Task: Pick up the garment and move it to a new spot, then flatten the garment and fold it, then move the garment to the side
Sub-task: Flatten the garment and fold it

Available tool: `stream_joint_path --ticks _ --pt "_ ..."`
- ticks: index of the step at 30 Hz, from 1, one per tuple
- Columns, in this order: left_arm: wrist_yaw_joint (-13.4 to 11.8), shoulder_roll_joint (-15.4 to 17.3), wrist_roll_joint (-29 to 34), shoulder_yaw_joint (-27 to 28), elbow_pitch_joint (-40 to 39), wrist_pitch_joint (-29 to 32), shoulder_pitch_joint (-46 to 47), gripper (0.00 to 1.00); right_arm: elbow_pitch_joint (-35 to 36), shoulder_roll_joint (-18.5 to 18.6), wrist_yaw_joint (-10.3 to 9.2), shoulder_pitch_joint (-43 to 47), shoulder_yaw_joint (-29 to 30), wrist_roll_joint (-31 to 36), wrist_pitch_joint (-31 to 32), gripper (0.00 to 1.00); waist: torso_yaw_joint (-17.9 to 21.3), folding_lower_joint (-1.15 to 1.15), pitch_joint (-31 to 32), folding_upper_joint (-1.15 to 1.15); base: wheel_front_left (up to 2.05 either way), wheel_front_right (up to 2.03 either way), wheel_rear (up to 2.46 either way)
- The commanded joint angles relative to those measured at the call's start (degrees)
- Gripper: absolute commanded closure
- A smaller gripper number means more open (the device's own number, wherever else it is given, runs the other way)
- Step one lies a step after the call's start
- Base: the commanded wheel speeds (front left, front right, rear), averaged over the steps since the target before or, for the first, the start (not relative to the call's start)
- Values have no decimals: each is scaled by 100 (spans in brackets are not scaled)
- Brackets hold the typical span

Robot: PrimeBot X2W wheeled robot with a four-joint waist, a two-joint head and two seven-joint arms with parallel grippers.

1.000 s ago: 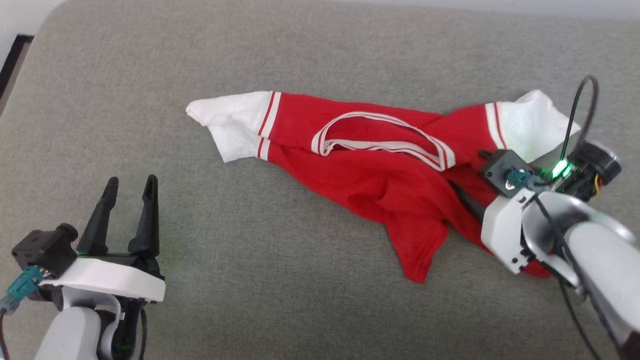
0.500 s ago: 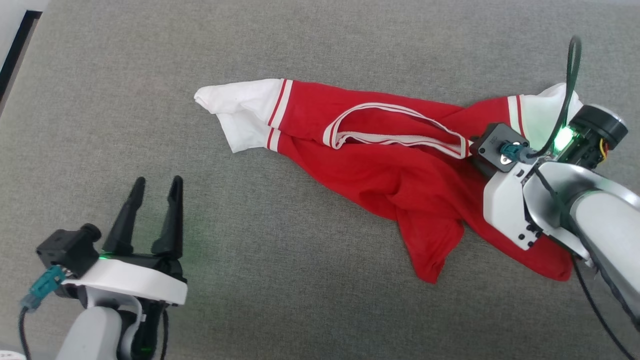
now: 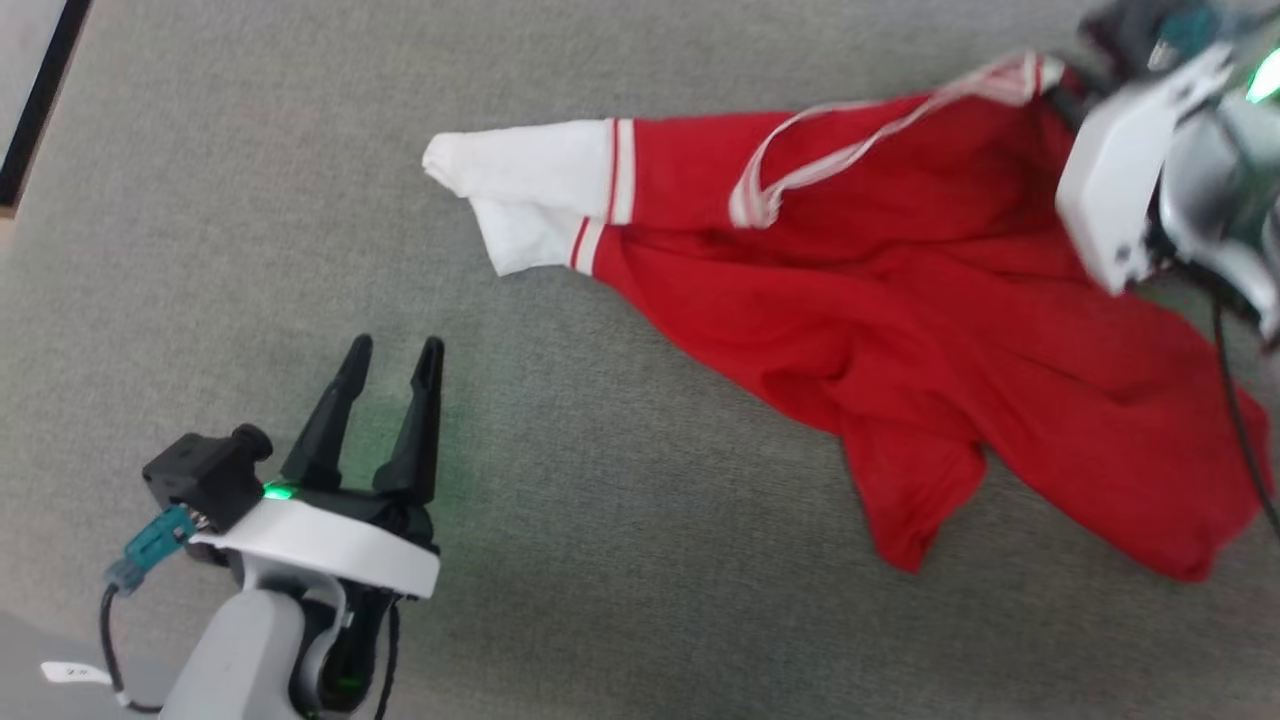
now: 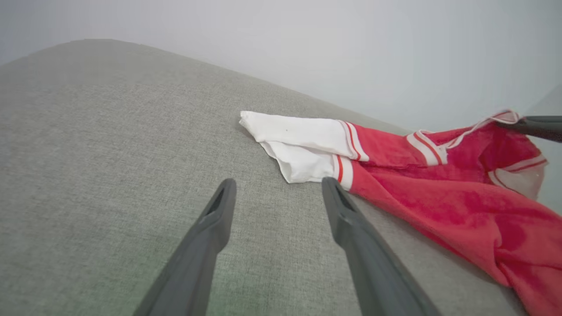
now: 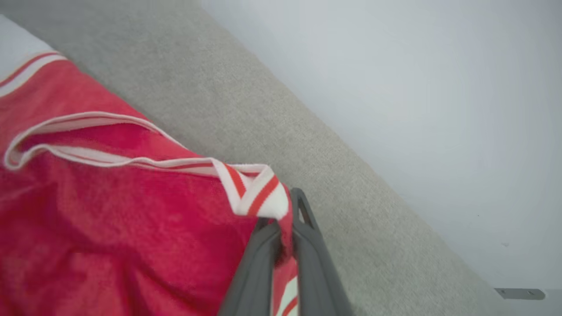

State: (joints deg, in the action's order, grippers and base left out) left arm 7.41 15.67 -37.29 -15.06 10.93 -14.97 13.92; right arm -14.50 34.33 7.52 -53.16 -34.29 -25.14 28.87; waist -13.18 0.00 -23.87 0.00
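The garment [image 3: 900, 300], a red shirt with white sleeve ends, lies crumpled on the grey cushion [image 3: 600, 560], its right end lifted. My right gripper [image 5: 283, 228] is shut on the garment at its striped collar trim [image 5: 252, 188], fabric pinched between the two fingers. In the head view that arm's white wrist [image 3: 1120, 180] sits at the upper right over the raised collar. The left gripper [image 3: 392, 352] stands open at the lower left, nothing between its fingers, a short way from the white sleeve end [image 4: 303, 145].
A pale wall [image 5: 417, 87] rises behind the cushion's far edge. A dark strip [image 3: 35, 110] marks the cushion's left border. Bare grey fabric [image 4: 88, 153] spreads left and in front of the garment.
My right gripper has shut on the collar trim and lifted it up and away, stretching the garment. The head camera has shifted, so the whole scene has slid in the picture.
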Motion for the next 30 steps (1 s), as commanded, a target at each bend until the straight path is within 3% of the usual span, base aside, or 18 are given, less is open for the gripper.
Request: stream_joint_path --ticks 1,6,15,17,18,19,20,25,30 --pt "12 -25 -63 -58 -26 -29 108 0 -221 -140 -6 -217 184 112 20 100 -161 0 -179 0 0 0 0" --pt "12 -69 -238 -250 -78 -29 351 0 -1284 -639 -6 -927 915 712 -4 100 -502 0 -531 0 0 0 0" --pt "6 -133 -452 -499 -84 -29 663 0 -3161 -1448 -5 -1786 2683 2509 -225 100 -954 0 -956 0 0 0 0" --pt "6 -109 -477 -499 -84 -29 730 0 -3307 -1562 -6 -1862 2989 2855 -343 79 -957 0 -994 0 0 0 0" --pt "6 -87 -465 -494 -110 -29 770 0 -3345 -1659 -6 -1888 3110 2994 -444 60 -943 0 -1004 0 0 0 0" --pt "6 -56 -439 -487 -137 -29 803 0 -3380 -1751 -6 -1900 3229 3095 -560 20 -917 0 -1003 0 0 0 0" --pt "6 -12 -404 -473 -166 -29 831 0 -3413 -1821 -6 -1914 3312 3174 -665 0 -880 0 -989 0 0 0 0" --pt "6 249 -257 -425 -363 -29 938 0 -3507 -2043 -6 -1902 3303 3298 -1160 0 -663 0 -852 0 0 0 0" --pt "6 844 -59 -497 -707 -30 1085 0 -3494 -2150 -6 -1794 2922 3016 -1681 0 -221 0 -569 0 0 0 0"
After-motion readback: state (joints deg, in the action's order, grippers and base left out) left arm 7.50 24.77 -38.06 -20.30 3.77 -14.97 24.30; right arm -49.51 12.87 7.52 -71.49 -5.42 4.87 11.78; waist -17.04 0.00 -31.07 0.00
